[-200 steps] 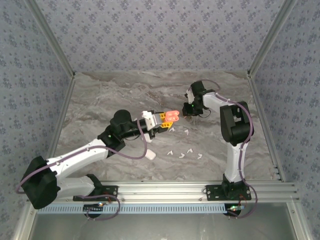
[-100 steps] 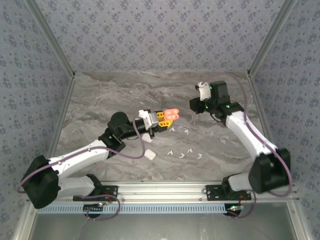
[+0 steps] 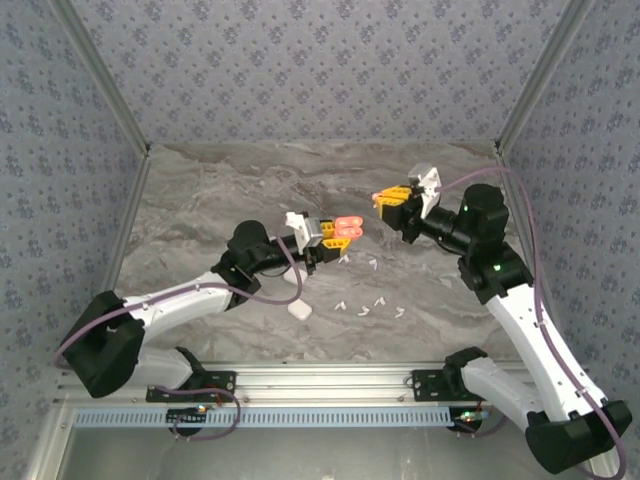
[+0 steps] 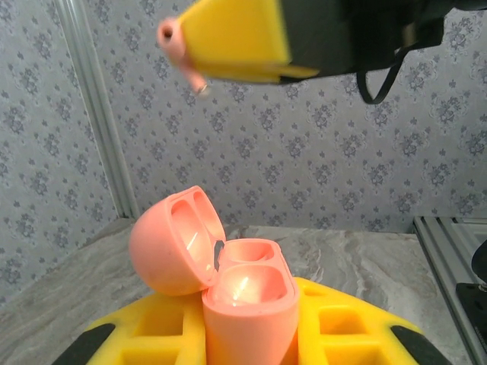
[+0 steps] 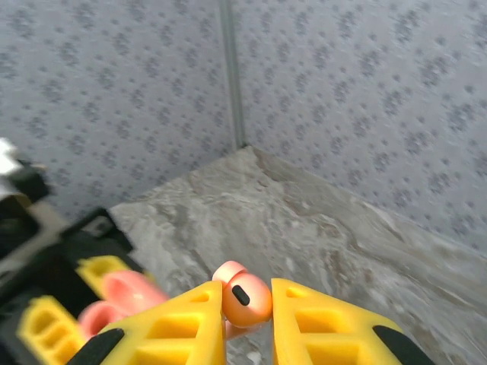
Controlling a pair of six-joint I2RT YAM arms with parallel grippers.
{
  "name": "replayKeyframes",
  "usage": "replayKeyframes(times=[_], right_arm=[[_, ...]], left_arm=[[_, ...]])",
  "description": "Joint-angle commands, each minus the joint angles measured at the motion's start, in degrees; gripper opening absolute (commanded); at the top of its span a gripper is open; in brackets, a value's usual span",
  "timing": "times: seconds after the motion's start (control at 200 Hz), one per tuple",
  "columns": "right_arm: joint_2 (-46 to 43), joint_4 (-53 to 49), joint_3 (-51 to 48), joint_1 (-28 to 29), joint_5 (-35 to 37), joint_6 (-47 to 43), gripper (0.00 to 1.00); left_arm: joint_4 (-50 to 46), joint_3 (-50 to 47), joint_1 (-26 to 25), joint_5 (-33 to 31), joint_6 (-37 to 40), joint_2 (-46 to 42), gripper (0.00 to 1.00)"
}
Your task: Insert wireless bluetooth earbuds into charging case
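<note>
White earbuds (image 3: 363, 310) lie near me on the worktop (image 3: 200, 200). My left claw (image 3: 325, 233) squeezes the pink case (image 4: 247, 300), lid open, to hold it steady. Farther off, my right claw (image 3: 391, 198) pinches a pink earbud (image 5: 245, 298), ready to go in.

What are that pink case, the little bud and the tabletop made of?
The coral charging case: seemingly smooth hard plastic, semi-gloss, with soft highlights inside its open wells. The coral earbud: likely the same plastic, satin sheen, dark oval spot. The tabletop: grey veined marble look; real stone or printed laminate, I can't tell.
</note>
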Motion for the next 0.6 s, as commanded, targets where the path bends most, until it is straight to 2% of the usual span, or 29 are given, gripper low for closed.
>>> replayKeyframes(times=[0.0,0.25,0.595], right_arm=[[-0.07,1.59,-0.13,2.83,-1.67,-3.21,0.2],[0.45,1.61,-1.91,5.85,-0.26,-5.32,0.2],[0.31,-0.18,-4.08,6.54,1.8,-6.98,0.2]], left_arm=[[3.78,2.88,0.29,1.69,-1.89,0.3,0.0],[3.34,3.48,0.33,1.6,-2.84,0.3,0.0],[3.34,3.81,0.25,1.28,-3.25,0.48,0.0]])
